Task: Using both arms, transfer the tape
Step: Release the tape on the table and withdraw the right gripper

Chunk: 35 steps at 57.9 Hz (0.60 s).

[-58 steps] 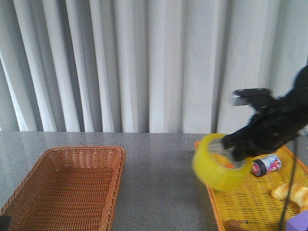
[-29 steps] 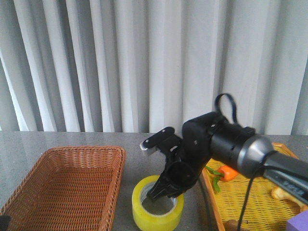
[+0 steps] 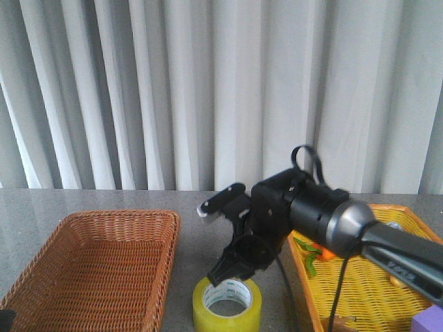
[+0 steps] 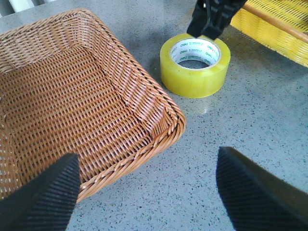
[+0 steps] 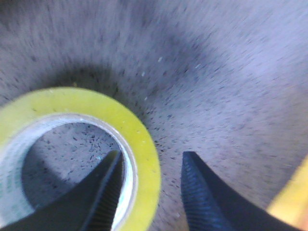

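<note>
right arm [image 3: 304, 214] crowds tape [image 3: 227, 305]; basket [image 3: 90, 266] beside.

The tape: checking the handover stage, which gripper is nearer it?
Right. The right gripper straddles the tape wall, open; the left gripper hangs open, well back beside the basket.

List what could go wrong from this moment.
The right gripper is open but straddles the wall of the tape; lifting off at an angle could drag or tip the roll. The tape lies close to the wicker basket, so the left gripper may snag that rim when reaching.
</note>
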### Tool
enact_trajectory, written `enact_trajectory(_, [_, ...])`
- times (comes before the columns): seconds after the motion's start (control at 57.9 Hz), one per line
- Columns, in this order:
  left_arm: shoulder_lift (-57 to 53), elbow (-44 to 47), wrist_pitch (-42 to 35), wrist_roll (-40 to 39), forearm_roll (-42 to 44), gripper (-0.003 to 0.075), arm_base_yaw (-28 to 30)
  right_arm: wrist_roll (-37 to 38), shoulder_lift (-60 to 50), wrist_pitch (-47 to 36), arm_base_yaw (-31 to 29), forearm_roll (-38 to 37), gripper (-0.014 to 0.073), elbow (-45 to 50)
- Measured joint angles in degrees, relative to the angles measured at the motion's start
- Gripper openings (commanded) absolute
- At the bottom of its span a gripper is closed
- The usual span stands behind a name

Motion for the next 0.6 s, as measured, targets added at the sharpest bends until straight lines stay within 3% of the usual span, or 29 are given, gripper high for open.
enact_trajectory(0.19, [0.0,0.0,0.0,0.0,0.0,0.0570,0.0,2.4,-10.8,3.1,0.0,0.0,0.0326,2.9])
enact_trajectory(0.604, [0.0,0.0,0.0,0.0,0.0,0.0570,0.0,8.4,-43.8,-1.9,0.0,0.0,0.0327,32.3])
